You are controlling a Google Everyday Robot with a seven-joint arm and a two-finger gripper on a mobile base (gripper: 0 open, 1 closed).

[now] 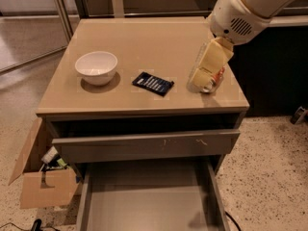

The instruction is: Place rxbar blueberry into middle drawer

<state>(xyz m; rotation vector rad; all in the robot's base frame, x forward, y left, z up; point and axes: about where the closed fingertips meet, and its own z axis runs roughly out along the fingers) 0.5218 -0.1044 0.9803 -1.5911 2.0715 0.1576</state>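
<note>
Cream end effector over red can; navy rxbar blueberry

Claw seemingly over soda can, rxbar blueberry nearby

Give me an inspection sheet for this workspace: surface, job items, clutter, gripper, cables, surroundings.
Surface: tan cabinet top, flat and unmarked.
Job's things: rxbar blueberry lies flat near the middle of the top, not held; middle drawer is pulled open below, with nothing seen inside.
Clutter: white bowl to the left of the bar; soda can to the right, mostly hidden behind the gripper.
Gripper: gripper hangs over the right side of the top, in front of the can and apart from the bar.
Cables: dark cord on the floor, lower left.
Surroundings: scuffed upper drawer slightly out; cardboard box at left; speckled floor.
</note>
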